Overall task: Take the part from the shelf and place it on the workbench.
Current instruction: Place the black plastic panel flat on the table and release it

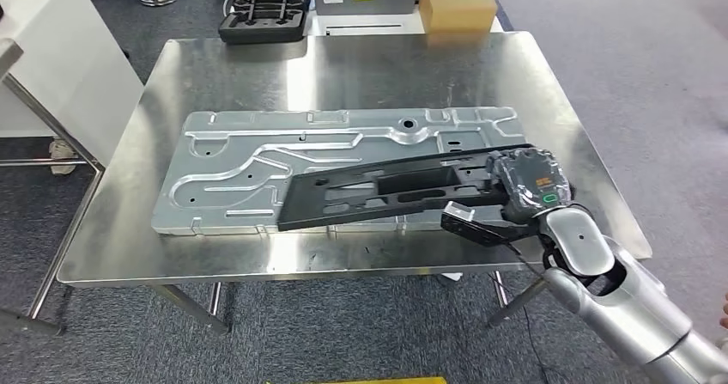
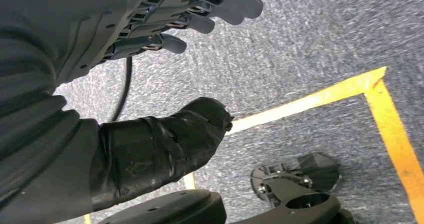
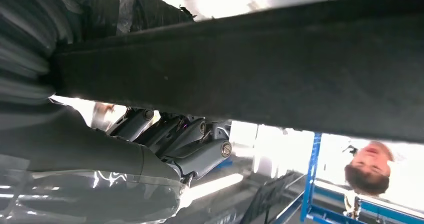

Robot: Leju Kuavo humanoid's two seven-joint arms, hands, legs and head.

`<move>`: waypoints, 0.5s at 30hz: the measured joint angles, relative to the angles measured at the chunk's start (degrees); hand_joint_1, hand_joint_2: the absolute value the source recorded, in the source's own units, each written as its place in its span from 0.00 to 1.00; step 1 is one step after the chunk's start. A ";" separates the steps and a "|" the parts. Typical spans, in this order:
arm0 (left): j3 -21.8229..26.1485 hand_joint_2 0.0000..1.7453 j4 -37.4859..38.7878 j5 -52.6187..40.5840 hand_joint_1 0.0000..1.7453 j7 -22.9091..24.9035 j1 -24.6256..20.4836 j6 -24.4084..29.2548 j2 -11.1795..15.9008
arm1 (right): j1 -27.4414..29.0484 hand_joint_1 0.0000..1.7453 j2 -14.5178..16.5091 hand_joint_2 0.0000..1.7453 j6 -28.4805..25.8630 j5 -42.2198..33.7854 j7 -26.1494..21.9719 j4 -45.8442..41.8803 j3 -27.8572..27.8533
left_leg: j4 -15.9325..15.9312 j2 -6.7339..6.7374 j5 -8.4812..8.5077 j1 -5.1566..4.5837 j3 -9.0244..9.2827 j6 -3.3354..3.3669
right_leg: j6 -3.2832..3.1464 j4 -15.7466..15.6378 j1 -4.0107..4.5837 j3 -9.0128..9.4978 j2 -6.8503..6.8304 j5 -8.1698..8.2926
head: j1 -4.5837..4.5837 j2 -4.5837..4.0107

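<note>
Steel counter (image 1: 215, 255) carries one silver stamped panel (image 1: 257, 156), and one long black part (image 1: 386, 193) lies slanted across it. Right hand (image 1: 528, 182) grips the part's right end. Left hand (image 2: 165, 18) hangs over carpet, fingers apart, holding nothing.

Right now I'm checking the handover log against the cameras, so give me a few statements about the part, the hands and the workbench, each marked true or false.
1. The right hand grips one end of the long black part. True.
2. The black part lies wholly on the carpet floor. False: it reaches out over the silver stamped panel on the steel workbench.
3. The left hand holds a cardboard box. False: it holds nothing, its fingers apart above grey carpet and yellow floor tape.
4. A cardboard box stands beyond the far edge of the workbench. True.
5. The silver panel stands upright on its edge. False: it lies flat on the workbench.
</note>
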 joint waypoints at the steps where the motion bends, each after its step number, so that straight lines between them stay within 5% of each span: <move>1: 0.00 1.00 0.01 0.03 0.00 0.00 -0.03 0.03 -0.02 | -0.22 1.00 -0.30 1.00 0.86 1.31 0.04 0.70 0.04 | 0.34 -0.05 -0.19 -0.12 -0.25 -0.26 | -0.26 -0.73 0.08 0.31 0.03 -0.17 | 0.25 0.02; 5: 0.00 1.00 0.01 0.22 0.00 0.00 0.00 0.09 -0.06 | -0.41 1.00 -1.74 1.00 4.49 4.98 0.10 3.04 0.09 | 1.79 -0.05 -1.28 -0.09 -0.97 -1.18 | -1.62 -0.91 0.02 0.29 0.02 -0.10 | 0.42 0.06; 8: 0.00 1.00 0.00 0.32 0.00 0.04 -0.05 0.11 -0.11 | -0.52 1.00 -3.04 1.00 7.53 8.22 -0.13 4.26 0.40 | 10.81 0.16 -5.71 0.16 -5.42 -1.87 | -2.24 -1.11 -0.01 0.51 -0.23 -0.16 | 0.36 0.06; 10: 0.00 1.00 -0.01 0.40 0.00 0.24 0.08 0.18 -0.21 | -0.52 1.00 -3.77 1.00 9.11 10.69 -0.18 5.26 0.98 | 15.99 0.18 -6.92 0.23 -8.31 -1.97 | -2.36 -1.10 0.04 0.54 -0.29 -0.22 | 0.39 0.06; 12: 0.00 1.00 -0.01 0.42 0.00 0.45 0.18 0.40 -0.29 | -0.47 1.00 -4.37 1.00 9.81 12.54 0.04 6.21 1.44 | 13.51 0.18 -4.24 0.21 -7.51 -1.70 | -2.34 -1.10 0.07 0.66 -0.23 -0.26 | 0.38 0.06; 15: 0.00 1.00 0.01 0.39 0.00 0.38 0.04 1.11 -0.27 | -0.37 1.00 -5.34 1.00 10.30 14.07 0.30 7.44 1.55 | 2.81 0.17 0.43 -0.08 -2.46 -0.76 | -1.95 -1.15 0.21 0.88 -0.11 -0.37 | 0.40 0.06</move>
